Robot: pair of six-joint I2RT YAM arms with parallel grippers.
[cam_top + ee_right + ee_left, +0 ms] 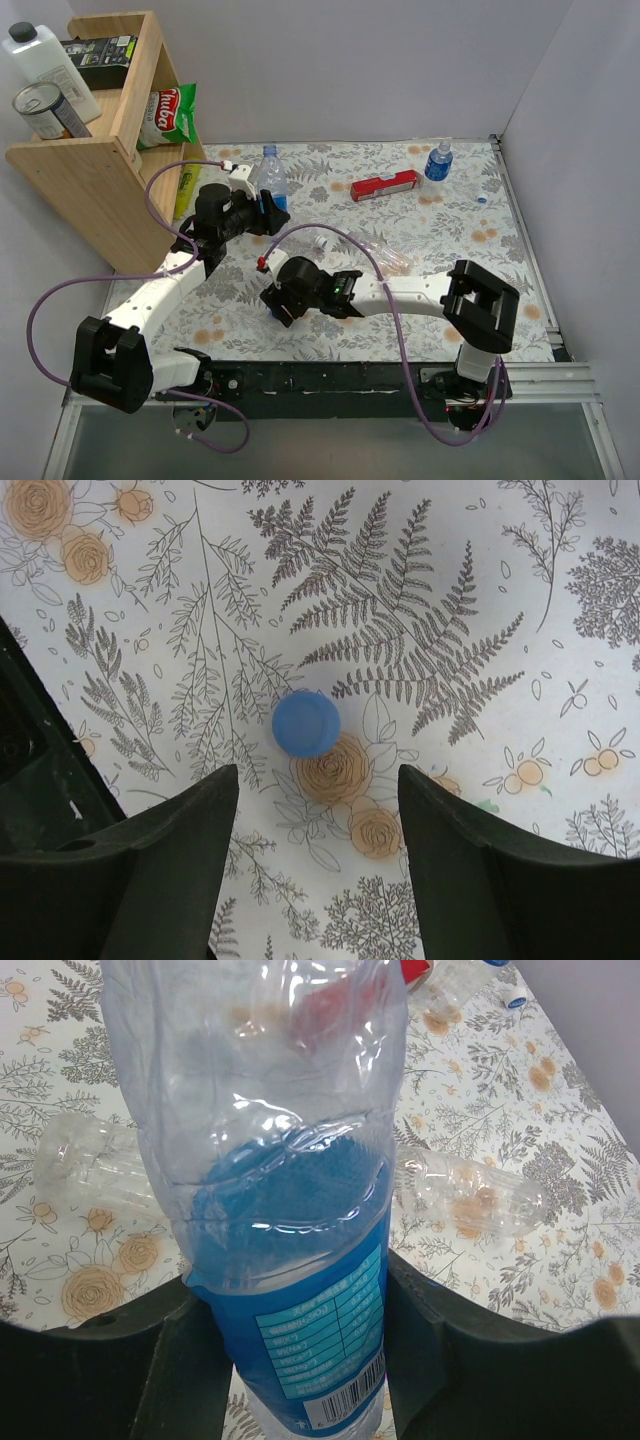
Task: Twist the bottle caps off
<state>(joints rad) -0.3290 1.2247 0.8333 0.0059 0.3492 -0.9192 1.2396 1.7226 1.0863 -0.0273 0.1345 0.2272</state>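
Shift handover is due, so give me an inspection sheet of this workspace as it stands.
Surface: floral cloth lies flat on the table.
Job's things: blue-labelled bottle held upright; loose blue cap on the cloth; second small bottle upright at the far right; clear bottle lying down.
Clutter: red box.
Grippers: left gripper shut on the blue-labelled bottle; right gripper open above the loose blue cap.
Cables: purple cables loop from both arms.
Surroundings: wooden shelf with jug, can and green bag.
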